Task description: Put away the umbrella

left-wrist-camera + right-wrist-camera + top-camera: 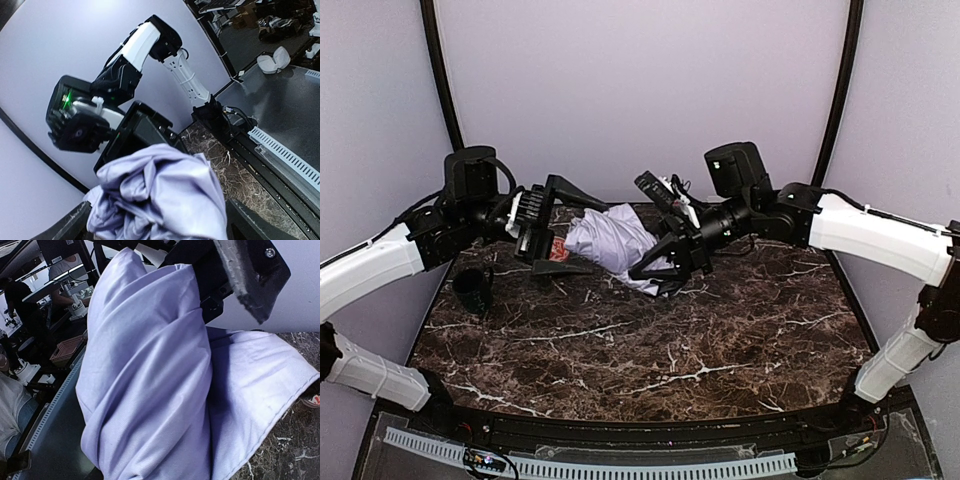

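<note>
Dark marble table [670,360], lavender walls. A black cup [472,290] stands near the table's left edge. The left gripper [598,238] is spread wide. The bunched umbrella [615,240] is held well above the table's far middle. The right gripper [653,275] clamps its fabric.

The left gripper [572,232] and right gripper [658,272] flank the bunched umbrella [612,240] well above the marble table [650,375] far side; a black cup [472,290] stands by the left edge. The near half offers open passage.
</note>
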{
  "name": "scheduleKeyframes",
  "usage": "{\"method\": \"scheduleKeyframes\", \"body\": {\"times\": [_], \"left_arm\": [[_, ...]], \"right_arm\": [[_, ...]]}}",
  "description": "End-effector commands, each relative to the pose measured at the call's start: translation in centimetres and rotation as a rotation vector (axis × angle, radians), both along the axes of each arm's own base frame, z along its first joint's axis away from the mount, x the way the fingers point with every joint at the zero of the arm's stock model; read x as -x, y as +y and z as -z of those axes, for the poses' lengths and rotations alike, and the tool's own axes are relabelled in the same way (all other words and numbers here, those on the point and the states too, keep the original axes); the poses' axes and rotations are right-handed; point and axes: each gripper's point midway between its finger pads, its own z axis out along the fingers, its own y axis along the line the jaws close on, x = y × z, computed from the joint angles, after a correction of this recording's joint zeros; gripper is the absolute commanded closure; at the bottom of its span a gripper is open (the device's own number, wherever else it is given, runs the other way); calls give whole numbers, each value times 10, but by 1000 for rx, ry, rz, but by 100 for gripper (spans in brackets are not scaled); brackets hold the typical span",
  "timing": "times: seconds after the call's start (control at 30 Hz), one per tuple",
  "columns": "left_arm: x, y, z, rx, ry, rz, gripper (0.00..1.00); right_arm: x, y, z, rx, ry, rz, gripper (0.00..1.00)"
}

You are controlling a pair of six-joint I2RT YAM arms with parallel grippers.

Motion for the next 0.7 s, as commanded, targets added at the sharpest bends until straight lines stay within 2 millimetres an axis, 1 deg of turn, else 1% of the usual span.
{"method": "scheduleKeyframes", "body": {"times": [0.0, 0.03, 0.13, 0.17, 0.2, 0.3, 0.33, 0.43, 0.5, 0.53, 0.57, 0.6, 0.63, 0.67], "left_arm": [[31, 3, -20, 82, 32, 213, 12], [33, 3, -20, 85, 47, 228, 16], [38, 2, -18, 79, 81, 265, 18], [40, 2, -17, 80, 87, 275, 21], [41, 1, -16, 80, 91, 279, 29], [39, -2, -12, 67, 98, 260, 61], [39, -3, -9, 58, 104, 255, 67], [37, -3, -4, 45, 113, 235, 70], [35, -4, -2, 41, 117, 215, 79], [33, -5, -2, 40, 119, 204, 84], [32, -5, -4, 42, 123, 197, 88], [30, -6, -5, 45, 130, 186, 92], [27, -7, -7, 49, 140, 168, 94], [22, -8, -10, 51, 158, 138, 95]], "right_arm": [[2, 6, -26, -86, -94, -65, 97], [1, 7, -26, -79, -92, -67, 97], [-1, 10, -23, -71, -84, -73, 97], [-1, 10, -23, -72, -84, -75, 96], [-1, 10, -24, -76, -86, -73, 96], [-2, 11, -28, -85, -93, -70, 96], [-2, 11, -30, -92, -96, -71, 97], [-3, 12, -30, -102, -98, -68, 97], [-4, 12, -30, -108, -103, -64, 96], [-4, 12, -30, -108, -103, -61, 91], [-5, 12, -29, -105, -104, -53, 81], [-9, 13, -27, -96, -104, -33, 63], [-13, 13, -25, -84, -103, -11, 41], [-17, 12, -22, -68, -100, 18, 7]]}}
